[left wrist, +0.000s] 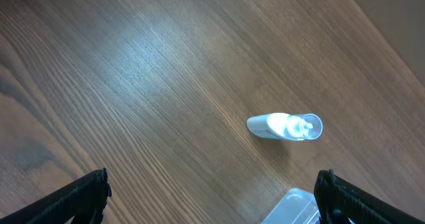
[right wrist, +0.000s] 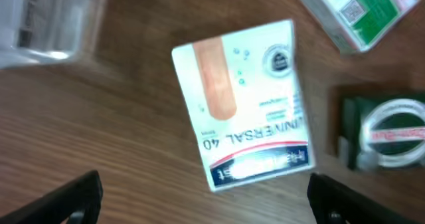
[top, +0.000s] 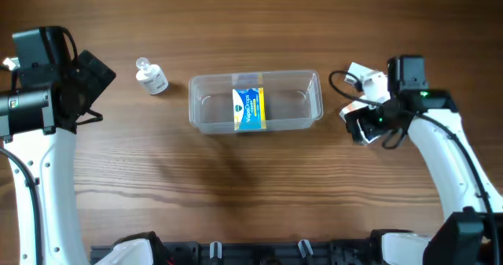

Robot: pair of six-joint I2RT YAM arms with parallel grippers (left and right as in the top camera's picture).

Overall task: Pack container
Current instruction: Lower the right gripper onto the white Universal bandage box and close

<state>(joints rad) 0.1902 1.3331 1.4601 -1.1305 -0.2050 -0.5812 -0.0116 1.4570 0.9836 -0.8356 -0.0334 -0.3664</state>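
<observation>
The clear plastic container point(top: 292, 106) lies at the table's middle, with a blue and yellow box point(top: 250, 108) lying across it. Its corner shows in the left wrist view point(left wrist: 295, 209) and, blurred, in the right wrist view point(right wrist: 46, 18). A small white bottle point(top: 151, 77) lies left of the container, seen ahead of my left gripper point(left wrist: 212, 204), which is open and empty. My right gripper point(right wrist: 206, 201) hangs open over a white plasters box point(right wrist: 246, 104), not touching it. In the overhead view the left gripper point(top: 93, 75) is at the far left and the right gripper point(top: 366, 125) is right of the container.
Beside the plasters box lie a green and white box point(right wrist: 358, 8) and a dark green box point(right wrist: 385, 131). From above, a white box point(top: 363, 76) shows by the right arm. Bare wood spreads in front of the container.
</observation>
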